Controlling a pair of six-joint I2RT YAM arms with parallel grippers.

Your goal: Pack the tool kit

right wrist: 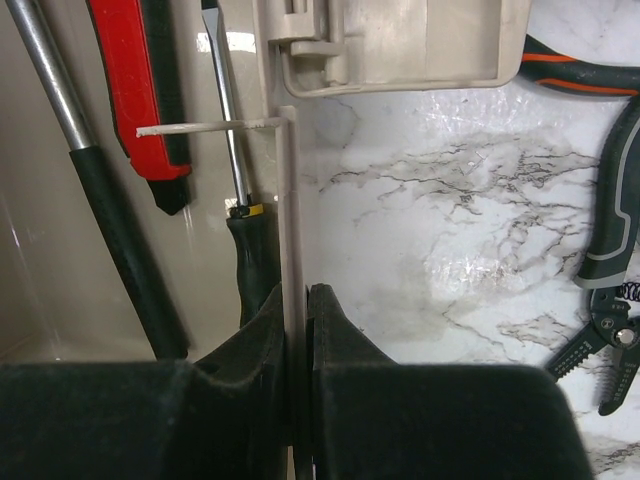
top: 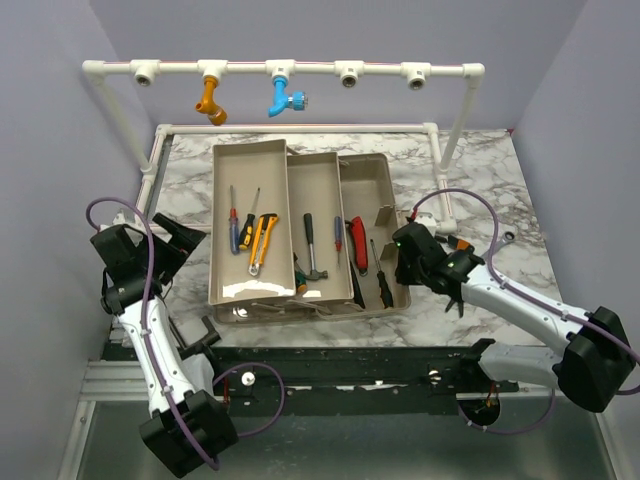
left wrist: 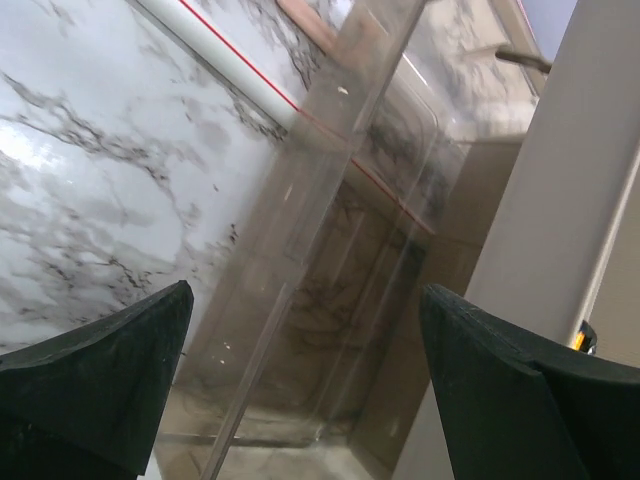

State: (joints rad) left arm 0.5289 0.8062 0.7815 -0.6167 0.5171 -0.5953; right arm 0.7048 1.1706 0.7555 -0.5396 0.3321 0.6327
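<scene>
Desk (top: pixel 480 180) of marbled white carries the tool kit (top: pixel 316 170), opened into three beige trays across the middle of the overhead view. Its smoky lid (left wrist: pixel 330 250) sits just beside the kit's left side, framed between the left fingers (left wrist: pixel 110 370), which are spread wide and touch nothing, probably lined up to take it. Right fingers (right wrist: pixel 340 350) pinch the kit's right wall, likely to steady it. Pliers (right wrist: pixel 603 210) and wire strippers (right wrist: pixel 600 350) lie unpacked on bare marble right of that wall, with free room around them. A screwdriver (right wrist: pixel 252 260) lies just inside.
</scene>
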